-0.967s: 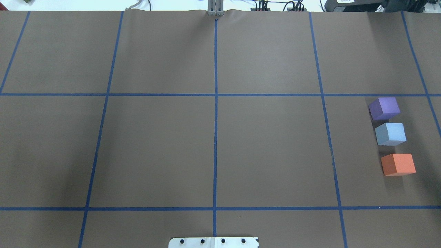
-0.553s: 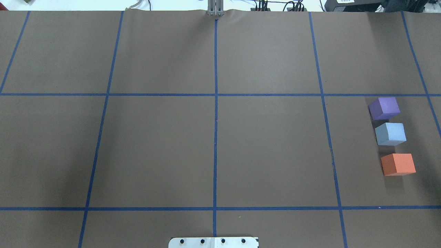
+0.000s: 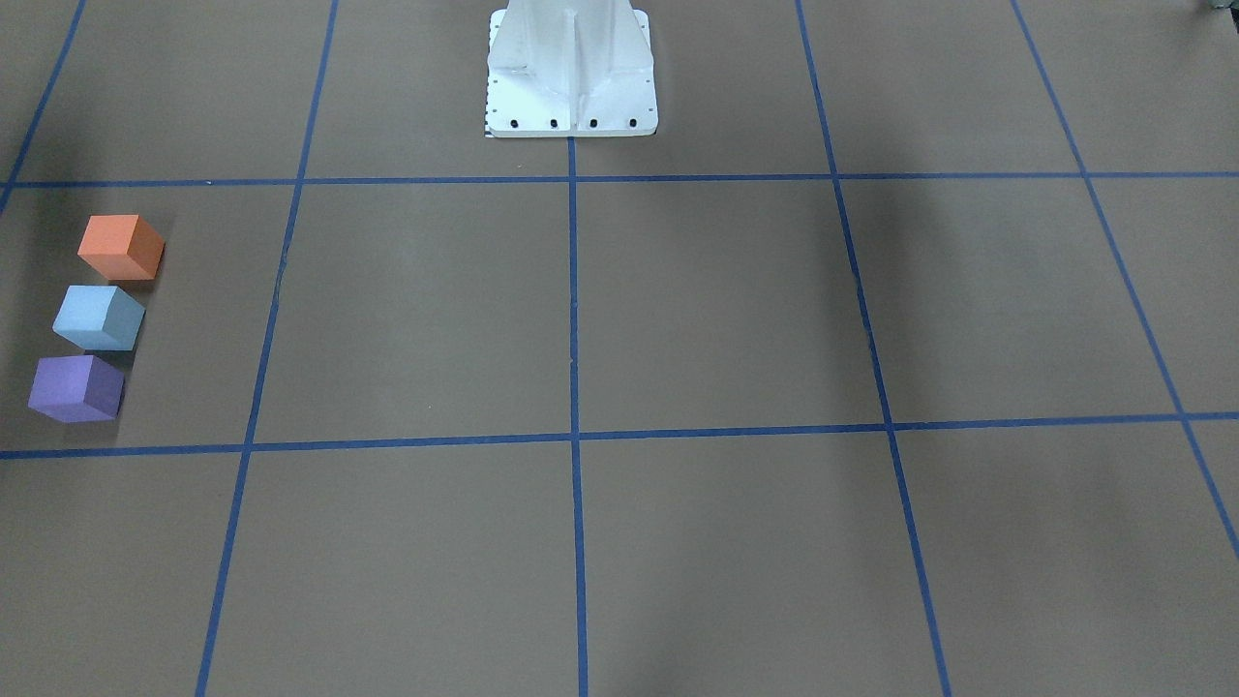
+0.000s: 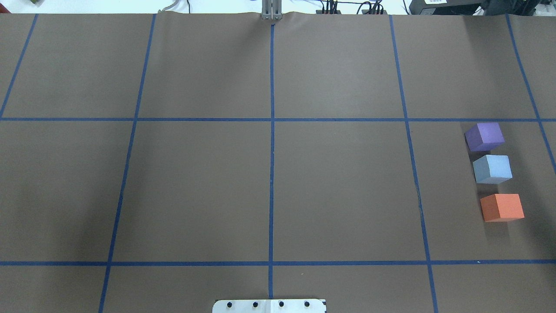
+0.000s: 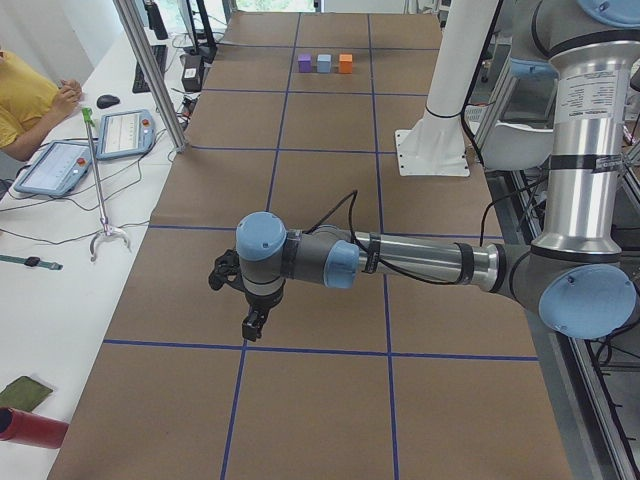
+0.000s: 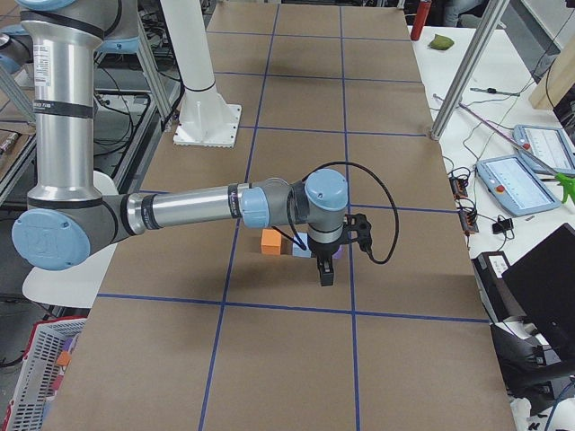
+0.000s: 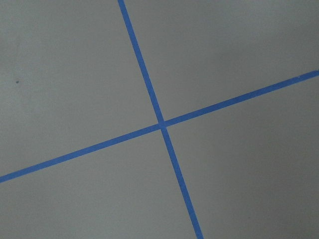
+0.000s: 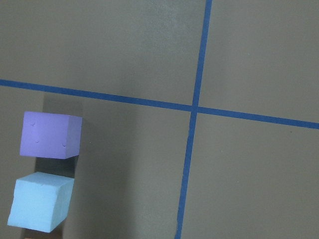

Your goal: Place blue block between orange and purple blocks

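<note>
The light blue block (image 4: 492,168) sits on the brown table cover between the purple block (image 4: 485,136) and the orange block (image 4: 502,207), in a short row at the table's right side. The row also shows in the front view: orange (image 3: 120,246), blue (image 3: 98,317), purple (image 3: 75,387). The right wrist view shows the purple block (image 8: 50,134) and blue block (image 8: 39,201) below it. My right gripper (image 6: 325,274) hangs to the right of the row, holding nothing I can see. My left gripper (image 5: 252,328) hovers over bare table, far from the blocks. I cannot tell if either is open or shut.
The white robot base plate (image 4: 269,306) stands at the table's near middle edge. Blue tape lines (image 4: 272,130) grid the cover. An operator (image 5: 25,100), tablets (image 5: 125,132) and a reaching tool (image 5: 100,190) are on the side bench.
</note>
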{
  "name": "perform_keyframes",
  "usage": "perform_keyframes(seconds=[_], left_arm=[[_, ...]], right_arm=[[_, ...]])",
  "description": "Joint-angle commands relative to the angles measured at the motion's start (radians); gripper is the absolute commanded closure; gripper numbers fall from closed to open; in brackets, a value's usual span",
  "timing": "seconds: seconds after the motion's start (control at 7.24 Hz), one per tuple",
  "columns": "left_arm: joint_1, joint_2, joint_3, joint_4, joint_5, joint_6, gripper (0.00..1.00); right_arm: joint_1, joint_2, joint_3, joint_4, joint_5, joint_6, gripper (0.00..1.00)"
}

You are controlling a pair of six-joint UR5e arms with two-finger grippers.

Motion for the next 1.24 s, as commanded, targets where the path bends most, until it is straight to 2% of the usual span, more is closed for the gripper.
perform_keyframes(seconds=[0.0, 1.11], left_arm=[[0.001, 0.0, 0.0, 0.0, 0.0, 0.0, 0.01], [-0.002, 0.02, -0.032, 0.0, 0.002, 0.001, 0.0]], right_arm=[[-0.002, 0.0, 0.0, 0.002, 0.002, -0.001, 0.0], [-0.028, 0.002, 0.003, 0.002, 0.01, 0.002, 0.0]])
